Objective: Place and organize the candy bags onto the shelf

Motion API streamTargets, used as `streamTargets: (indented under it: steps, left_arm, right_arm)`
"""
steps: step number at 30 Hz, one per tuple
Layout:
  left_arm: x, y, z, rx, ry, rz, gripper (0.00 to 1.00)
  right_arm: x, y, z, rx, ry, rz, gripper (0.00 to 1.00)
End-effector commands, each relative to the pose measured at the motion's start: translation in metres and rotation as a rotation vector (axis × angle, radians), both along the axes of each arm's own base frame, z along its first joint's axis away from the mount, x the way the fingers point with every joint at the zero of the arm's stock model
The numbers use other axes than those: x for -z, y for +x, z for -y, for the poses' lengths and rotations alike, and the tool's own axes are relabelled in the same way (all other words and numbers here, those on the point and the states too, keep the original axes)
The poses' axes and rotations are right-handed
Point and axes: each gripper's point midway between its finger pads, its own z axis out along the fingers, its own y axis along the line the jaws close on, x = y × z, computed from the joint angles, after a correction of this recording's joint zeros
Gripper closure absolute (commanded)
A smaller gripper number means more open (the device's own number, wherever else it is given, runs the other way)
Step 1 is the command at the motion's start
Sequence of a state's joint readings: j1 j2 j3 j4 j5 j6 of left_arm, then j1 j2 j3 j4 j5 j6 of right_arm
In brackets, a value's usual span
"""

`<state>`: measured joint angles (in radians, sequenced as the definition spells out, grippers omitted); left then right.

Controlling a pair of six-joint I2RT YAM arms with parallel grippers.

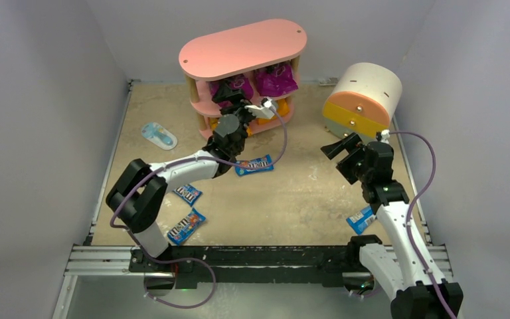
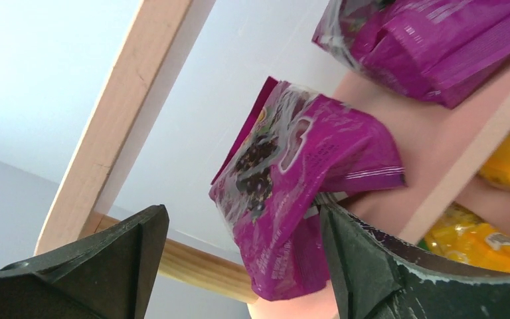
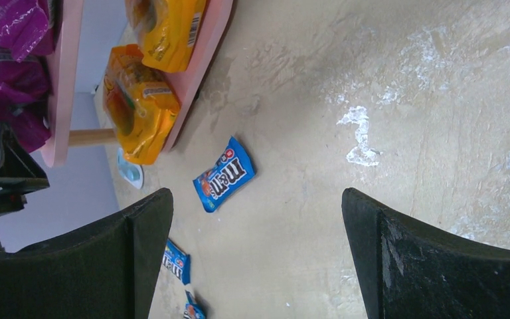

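Observation:
The pink shelf stands at the back of the table. My left gripper reaches into its middle tier and is open. A purple candy bag stands on the pink board between the spread fingers, its lower edge against the right finger. A second purple bag lies further along the same tier. Two orange bags sit on the bottom tier. Several blue M&M's packets lie on the table, one just before the shelf. My right gripper hangs open over the table, empty.
A white, orange and yellow cylindrical drawer unit stands at the back right. A pale blue-and-white oval item lies left of the shelf. One blue packet lies close to the right arm. Grey walls close in on three sides.

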<state>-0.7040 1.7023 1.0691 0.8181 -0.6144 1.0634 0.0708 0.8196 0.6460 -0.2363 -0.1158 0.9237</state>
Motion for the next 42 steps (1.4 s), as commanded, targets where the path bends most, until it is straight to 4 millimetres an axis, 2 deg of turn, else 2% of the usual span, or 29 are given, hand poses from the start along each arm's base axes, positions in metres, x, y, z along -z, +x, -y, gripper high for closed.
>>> streamTargets:
  steps: [1, 4, 6, 9, 11, 15, 16, 17, 19, 23, 25, 27, 30, 37, 39, 42]
  left_arm:
    - [-0.013, -0.024, 0.016, 0.064, -0.049, 0.016, 0.11]
    - [-0.014, -0.036, 0.023, 0.060, -0.032, 0.012, 0.09]
    - [-0.011, -0.048, 0.035, 0.086, -0.021, -0.004, 0.08]
    - [-0.003, -0.064, 0.051, 0.113, -0.022, -0.046, 0.07]
    - [-0.001, -0.077, 0.059, 0.122, -0.083, -0.070, 0.06]
    - [0.007, -0.117, 0.082, 0.186, -0.355, -0.211, 0.06]
    - [0.016, -0.130, 0.099, 0.250, -0.521, -0.330, 0.06]
    - [0.026, -0.143, 0.112, 0.302, -0.604, -0.462, 0.05]
    - [0.045, -0.165, 0.114, 0.297, -0.766, -0.625, 0.05]
    - [0.089, -0.192, 0.074, 0.131, -0.960, -0.779, 0.00]
    - [0.105, -0.199, 0.046, 0.034, -1.019, -0.822, 0.00]
    - [0.119, -0.194, 0.006, -0.104, -1.125, -0.835, 0.00]
    - [0.148, -0.192, -0.043, -0.307, -1.217, -0.888, 0.00]
    - [0.182, -0.200, -0.143, -0.738, -1.347, -0.728, 0.02]
    - [0.194, -0.202, -0.162, -0.790, -1.424, -0.709, 0.10]
    - [0.214, -0.209, -0.184, -0.839, -1.553, -0.670, 0.14]
  right_arm:
    - [-0.013, 0.003, 0.001, -0.016, -0.018, 0.040, 0.02]
    - [-0.017, 0.003, 0.001, -0.018, -0.017, 0.053, 0.02]
    - [-0.020, 0.003, 0.002, -0.013, -0.021, 0.067, 0.02]
    - [-0.025, 0.001, 0.012, 0.036, -0.049, 0.081, 0.02]
    - [-0.026, -0.001, 0.020, 0.078, -0.069, 0.090, 0.02]
    - [-0.025, -0.009, 0.028, 0.101, -0.110, 0.116, 0.02]
    - [-0.024, -0.010, 0.029, 0.095, -0.120, 0.124, 0.02]
    - [-0.025, -0.011, 0.028, 0.089, -0.126, 0.134, 0.02]
    - [-0.024, -0.013, 0.029, 0.081, -0.137, 0.144, 0.02]
    - [-0.023, -0.016, 0.028, 0.054, -0.163, 0.173, 0.02]
    - [-0.019, -0.017, 0.024, 0.026, -0.163, 0.177, 0.02]
    - [-0.015, -0.018, 0.022, 0.004, -0.169, 0.176, 0.02]
    - [-0.005, -0.019, 0.021, -0.006, -0.177, 0.152, 0.02]
    - [0.011, -0.018, 0.017, -0.030, -0.169, 0.107, 0.02]
    - [0.015, -0.018, 0.016, -0.037, -0.168, 0.093, 0.02]
    - [0.020, -0.018, 0.014, -0.048, -0.157, 0.066, 0.02]
